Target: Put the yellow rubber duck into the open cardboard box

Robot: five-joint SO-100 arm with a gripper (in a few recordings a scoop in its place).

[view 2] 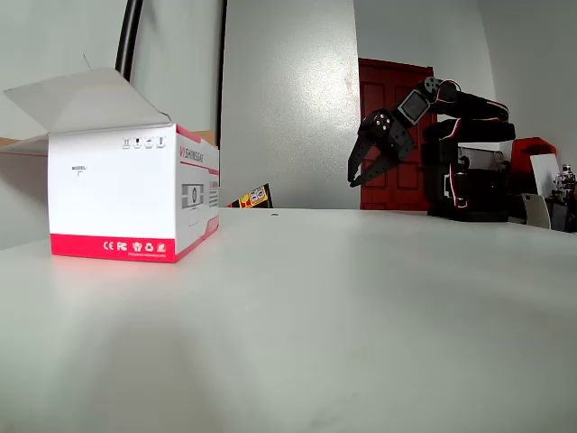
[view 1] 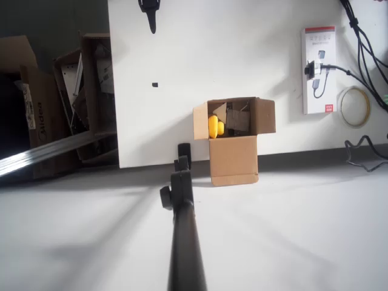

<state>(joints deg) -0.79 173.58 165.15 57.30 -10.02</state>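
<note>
In the fixed view, my gripper (view 2: 359, 171) hangs above the table (view 2: 361, 316), jaws shut and holding nothing. Farther off, in the overhead view, the yellow rubber duck (view 1: 215, 127) sits inside the open cardboard box (view 1: 234, 159), at its left wall. My judgement: a careless sweep could clip a flap and tip the box.

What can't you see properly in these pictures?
1. Tiny yellow rubber duck, overhead view: the small open cardboard box's wall and the scraps inside hide part of it, and its beak cannot be made out.
2. Black robot hand, overhead view: cut off by the top edge.
3. Dark brown cartons, overhead view: too dim to tell what's inside.
</note>
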